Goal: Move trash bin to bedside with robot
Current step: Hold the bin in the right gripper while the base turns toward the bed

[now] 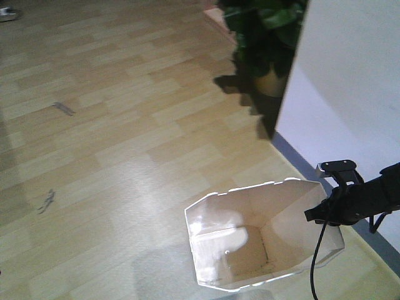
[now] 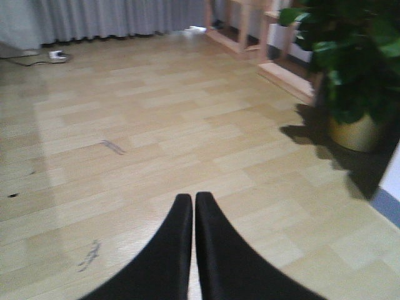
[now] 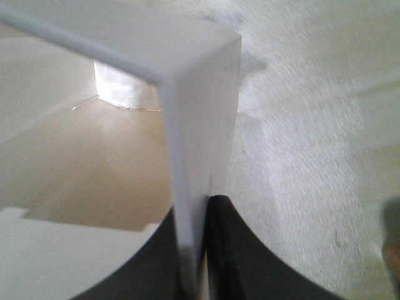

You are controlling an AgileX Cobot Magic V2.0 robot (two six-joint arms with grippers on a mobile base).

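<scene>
The white trash bin (image 1: 250, 240) is held above the wooden floor at the lower right of the front view, its empty inside showing. My right gripper (image 1: 323, 211), on a black arm with a hanging cable, is shut on the bin's right wall at the rim. The right wrist view shows the thin white wall (image 3: 200, 94) pinched between the two black fingers of that gripper (image 3: 200, 209), one inside and one outside. My left gripper (image 2: 193, 197) is shut with nothing in it, above bare floor. The bedside is out of view.
A dark potted plant (image 1: 265, 37) in a gold pot (image 2: 353, 131) stands ahead on the right, beside a white wall (image 1: 350, 94). Light wooden frames (image 2: 281, 69) and grey curtains (image 2: 94, 15) lie beyond. A power strip (image 2: 57, 55) rests far left.
</scene>
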